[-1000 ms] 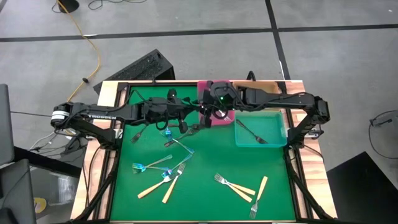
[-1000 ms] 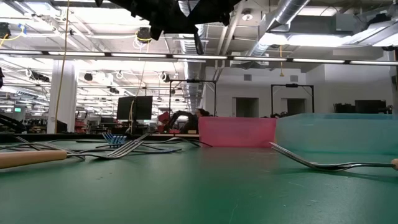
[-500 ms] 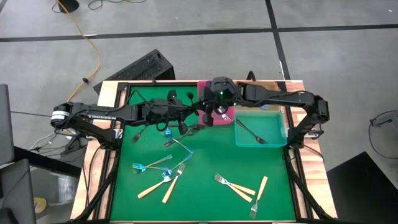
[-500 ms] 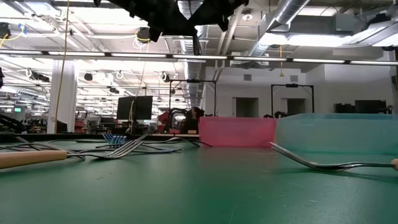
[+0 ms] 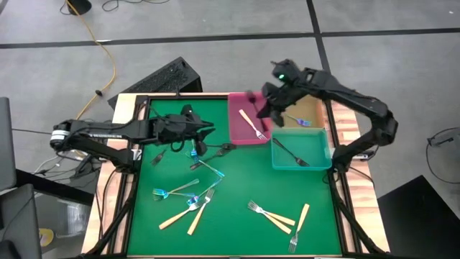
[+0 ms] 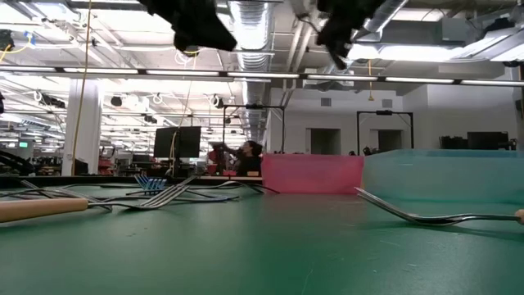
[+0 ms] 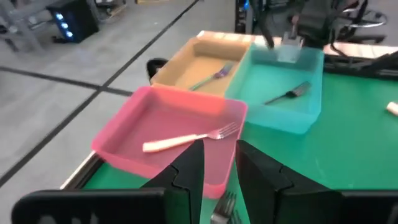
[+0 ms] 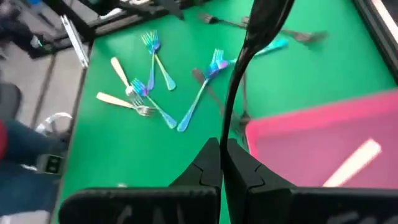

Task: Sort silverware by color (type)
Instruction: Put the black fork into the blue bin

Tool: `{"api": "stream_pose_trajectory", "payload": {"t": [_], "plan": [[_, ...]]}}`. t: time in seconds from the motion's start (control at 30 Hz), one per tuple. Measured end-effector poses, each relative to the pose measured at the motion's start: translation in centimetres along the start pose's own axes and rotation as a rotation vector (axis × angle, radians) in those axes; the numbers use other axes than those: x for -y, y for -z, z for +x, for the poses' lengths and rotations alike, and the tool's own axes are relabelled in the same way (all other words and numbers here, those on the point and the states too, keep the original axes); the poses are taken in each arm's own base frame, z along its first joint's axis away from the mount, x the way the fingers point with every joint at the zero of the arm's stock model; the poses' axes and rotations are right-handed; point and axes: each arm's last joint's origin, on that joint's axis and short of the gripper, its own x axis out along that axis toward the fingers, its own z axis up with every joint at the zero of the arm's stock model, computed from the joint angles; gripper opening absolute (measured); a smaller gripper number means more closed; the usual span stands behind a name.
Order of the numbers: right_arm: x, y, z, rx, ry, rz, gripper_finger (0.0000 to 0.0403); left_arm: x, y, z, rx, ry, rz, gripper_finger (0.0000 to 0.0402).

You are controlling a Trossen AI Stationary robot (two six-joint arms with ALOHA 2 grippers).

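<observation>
Right gripper (image 8: 222,163): my fingers are pressed together on a black spoon (image 8: 252,38), which stands up out of them; in the high view I hover above the upper right of the mat, between the pink tray (image 5: 237,115) and the tan tray (image 5: 314,109).
Left gripper (image 7: 216,163): my fingers stand slightly apart with nothing between them; in the high view I sit left of centre, just left of the pink tray.
Pink tray: holds one tan-handled fork (image 5: 253,124), lying diagonally.
Tan tray: holds one iridescent blue fork (image 7: 209,76); upper right of the high view.
Teal tray (image 5: 325,153): holds one black fork (image 5: 289,152); directly below the tan tray.
Loose silverware: blue forks (image 5: 175,191) and tan-handled forks (image 5: 272,216) lie scattered over the green mat (image 5: 237,230), with dark forks near the left gripper.
</observation>
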Motion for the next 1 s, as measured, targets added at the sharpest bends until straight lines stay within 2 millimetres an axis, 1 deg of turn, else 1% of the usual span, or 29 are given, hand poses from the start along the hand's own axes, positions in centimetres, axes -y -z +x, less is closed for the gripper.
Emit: {"api": "stream_pose_trajectory", "payload": {"t": [0.1,0.23,0.4,0.57,0.67,0.73,0.9,1.0], "plan": [[0.5,2.3,-1.3,-0.032,-0.060,0.082,0.0022,-0.4,-0.5,-1.1,0.036,-0.014,-0.015,0.0076],[0.7,6.0,-2.2,-0.108,-0.105,0.209,0.0022,-1.0,-0.9,-2.4,0.070,-0.046,-0.028,0.0076],[0.9,10.5,-2.2,-0.150,-0.168,0.339,0.0022,-1.3,-0.9,-2.8,0.076,-0.101,-0.014,0.0076],[1.5,14.4,-1.4,-0.200,-0.173,0.440,0.0022,-1.6,-0.9,-2.5,0.070,-0.123,-0.035,0.0076],[2.3,16.2,-0.9,-0.237,-0.141,0.504,0.0022,-1.8,-0.8,-2.4,0.065,-0.130,-0.052,0.0076],[2.8,17.0,-0.6,-0.259,-0.111,0.533,0.0022,-1.9,-0.8,-2.4,0.066,-0.132,-0.057,0.0076],[3.9,18.2,-0.3,-0.320,-0.037,0.558,0.0022,-2.0,-0.8,-2.3,0.065,-0.140,-0.062,0.0076],[4.4,18.9,-0.3,-0.403,0.029,0.572,0.0022,-2.1,-0.8,-2.3,0.064,-0.142,-0.067,0.0076]]}}
